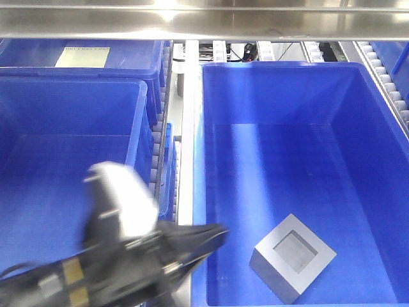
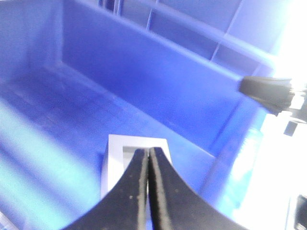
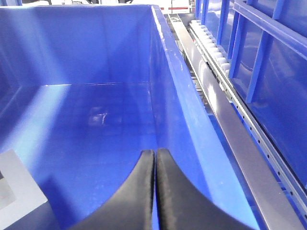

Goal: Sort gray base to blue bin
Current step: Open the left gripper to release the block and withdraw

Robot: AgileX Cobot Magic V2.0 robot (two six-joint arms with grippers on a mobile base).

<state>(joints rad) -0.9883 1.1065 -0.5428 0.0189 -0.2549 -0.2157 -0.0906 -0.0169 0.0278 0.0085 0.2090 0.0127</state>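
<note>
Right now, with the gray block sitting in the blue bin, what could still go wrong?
The gray base lies on the floor of the blue bin, near its front edge, held by neither arm.

1. The left gripper hangs to the left of the block with fingers shut; moving right could knock it.
2. The left arm reaches across the bin's left wall, so pulling back carelessly could catch the rim.
3. The right gripper, also shut, is held outside the bin, in front of it.

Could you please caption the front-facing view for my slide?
Gray block resting recess-up on the floor of the right blue bin, left arm blurred alongside.
</note>
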